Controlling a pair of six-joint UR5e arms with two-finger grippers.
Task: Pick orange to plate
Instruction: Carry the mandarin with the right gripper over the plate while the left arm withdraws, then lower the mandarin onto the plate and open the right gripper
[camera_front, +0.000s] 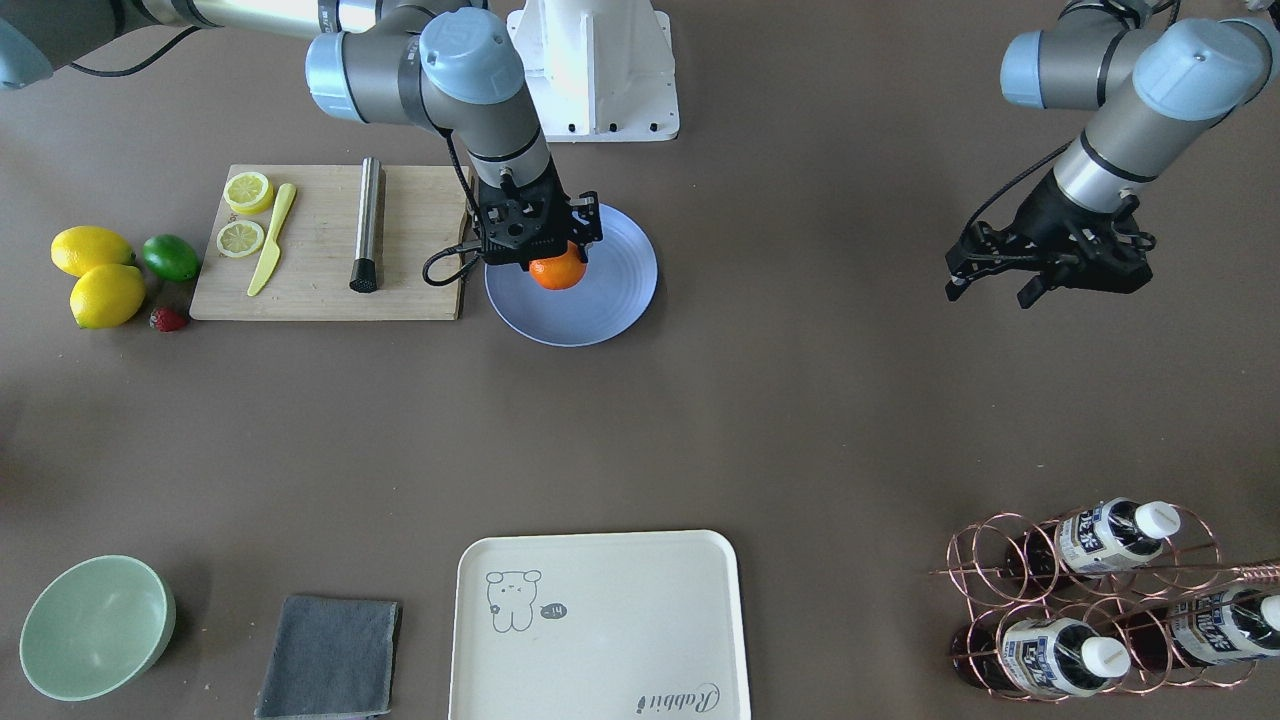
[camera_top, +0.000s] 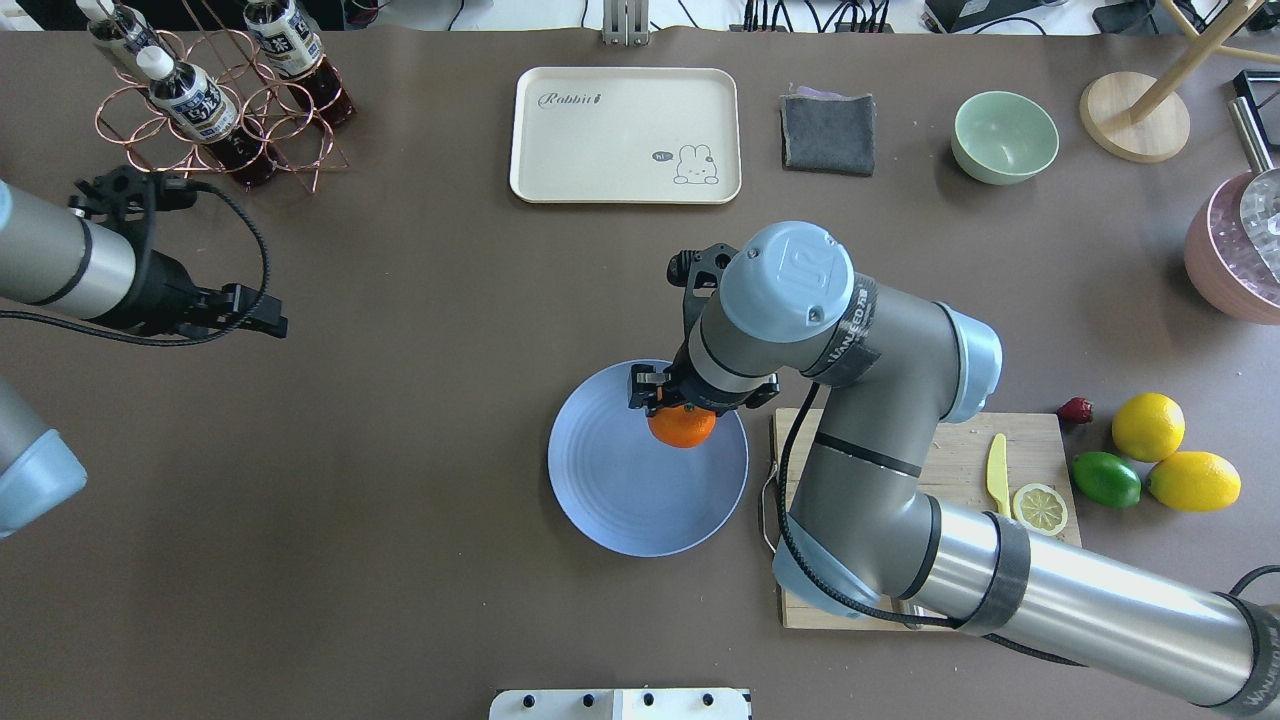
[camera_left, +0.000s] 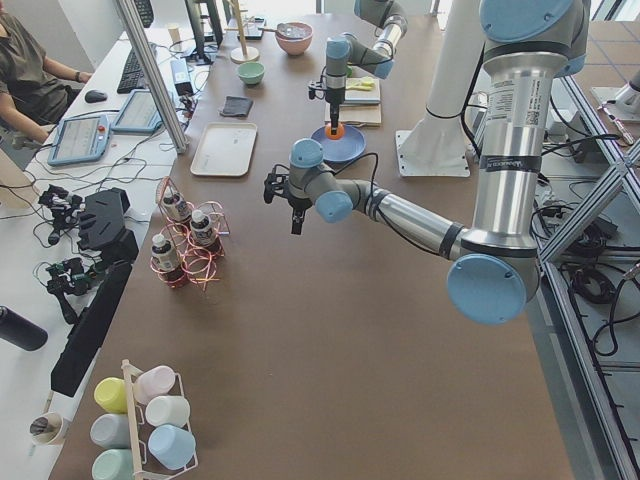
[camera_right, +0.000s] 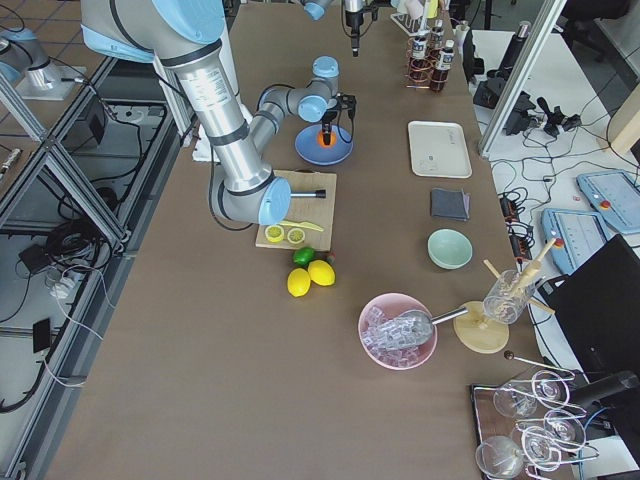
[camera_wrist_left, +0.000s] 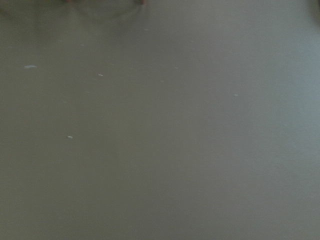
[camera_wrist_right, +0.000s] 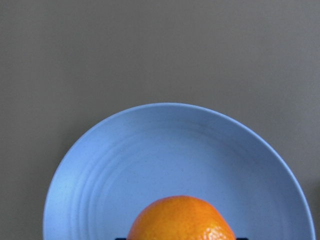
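Observation:
The bright orange (camera_front: 558, 273) (camera_top: 683, 428) is between the fingers of my right gripper (camera_front: 553, 258) (camera_top: 668, 405), which is shut on it. It sits over about the middle of the light-blue plate (camera_front: 612, 300) (camera_top: 620, 500). Whether it touches the plate I cannot tell. In the right wrist view the orange (camera_wrist_right: 182, 220) fills the bottom edge with the plate (camera_wrist_right: 165, 150) spread beyond it. My left gripper (camera_front: 992, 293) (camera_top: 272, 325) hangs far off over bare table, open, with nothing in it. The left wrist view shows only the brown tabletop.
A wooden cutting board (camera_front: 320, 290) with lemon slices, a yellow knife and a steel cylinder lies right beside the plate. Two lemons (camera_front: 100, 280), a lime (camera_front: 170, 257) and a strawberry lie past it. A cream tray (camera_front: 600, 625), grey cloth, green bowl (camera_front: 95, 625) and bottle rack (camera_front: 1100, 600) line the far edge.

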